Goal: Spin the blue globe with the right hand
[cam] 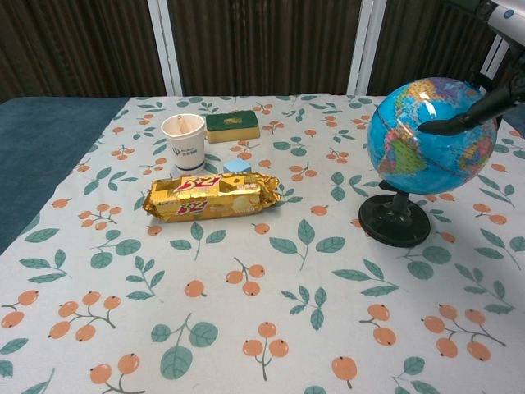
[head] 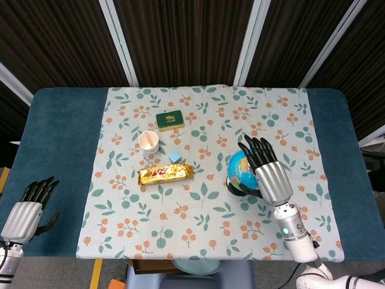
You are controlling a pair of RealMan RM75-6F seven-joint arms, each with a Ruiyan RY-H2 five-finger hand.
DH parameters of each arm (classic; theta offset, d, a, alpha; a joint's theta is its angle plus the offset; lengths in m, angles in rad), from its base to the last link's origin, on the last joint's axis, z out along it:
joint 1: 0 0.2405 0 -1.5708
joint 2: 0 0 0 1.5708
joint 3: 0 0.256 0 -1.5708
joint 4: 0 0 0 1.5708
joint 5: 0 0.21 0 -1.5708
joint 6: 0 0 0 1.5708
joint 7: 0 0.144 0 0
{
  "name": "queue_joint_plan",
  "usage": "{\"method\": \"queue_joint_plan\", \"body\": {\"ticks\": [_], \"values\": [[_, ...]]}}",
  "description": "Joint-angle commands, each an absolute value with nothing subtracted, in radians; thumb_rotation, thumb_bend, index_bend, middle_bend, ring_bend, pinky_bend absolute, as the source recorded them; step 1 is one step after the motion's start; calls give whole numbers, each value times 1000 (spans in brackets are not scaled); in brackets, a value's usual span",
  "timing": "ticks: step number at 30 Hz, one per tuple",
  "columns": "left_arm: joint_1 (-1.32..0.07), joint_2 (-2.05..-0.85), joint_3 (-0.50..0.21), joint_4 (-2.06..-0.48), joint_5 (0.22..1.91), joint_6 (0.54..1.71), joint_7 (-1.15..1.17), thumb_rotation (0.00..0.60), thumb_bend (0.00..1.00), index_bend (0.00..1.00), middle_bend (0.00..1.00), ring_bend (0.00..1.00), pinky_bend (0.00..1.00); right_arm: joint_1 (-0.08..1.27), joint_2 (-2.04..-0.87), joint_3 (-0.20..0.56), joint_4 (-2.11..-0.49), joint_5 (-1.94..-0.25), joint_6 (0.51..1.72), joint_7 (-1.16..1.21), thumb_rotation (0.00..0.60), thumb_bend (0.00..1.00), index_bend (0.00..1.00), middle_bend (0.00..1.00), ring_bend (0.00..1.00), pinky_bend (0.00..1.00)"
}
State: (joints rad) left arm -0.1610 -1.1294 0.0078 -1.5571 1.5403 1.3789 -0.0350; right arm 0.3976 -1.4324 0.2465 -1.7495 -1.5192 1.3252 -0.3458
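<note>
The blue globe [head: 239,167] stands on a black base [cam: 399,220] at the right of the floral cloth. In the chest view the globe [cam: 420,135] sits tilted on its stand. My right hand [head: 267,171] lies over the globe's right side, its fingers [head: 257,150] stretched out across the top. In the chest view a dark fingertip [cam: 459,121] reaches across the globe's right side to its middle, and the right hand [cam: 495,89] itself is mostly cut off by the frame edge. My left hand [head: 29,208] rests near the table's front left corner, fingers extended, holding nothing.
A gold snack packet [head: 166,174] lies left of the globe, with a small blue cube [head: 175,157] just behind it. A white paper cup [head: 148,142] and a green sponge [head: 170,119] stand further back. The blue table [head: 60,138] extends beyond the cloth on both sides.
</note>
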Motion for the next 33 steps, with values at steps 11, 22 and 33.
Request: {"method": "queue_joint_plan", "body": {"ticks": [11,22,33], "values": [[-165,-1129,16,-1569,1533,1360,-6,600,431,5,0,0,44,401,-1399,238,-1745,-1460,1319,-341,600,120,0,0,0,0],[-178,-1122,33,-1582,1543,1326,-20,600,431,5,0,0,44,394,-1355,220,-1741,-1413,1304,-319,600,121,0,0,0,0],[-177,-1127,34,-1585,1543,1329,-5,600,431,5,0,0,44,393,-1332,212,-1693,-1370,1289,-300,600,120,0,0,0,0]]}}
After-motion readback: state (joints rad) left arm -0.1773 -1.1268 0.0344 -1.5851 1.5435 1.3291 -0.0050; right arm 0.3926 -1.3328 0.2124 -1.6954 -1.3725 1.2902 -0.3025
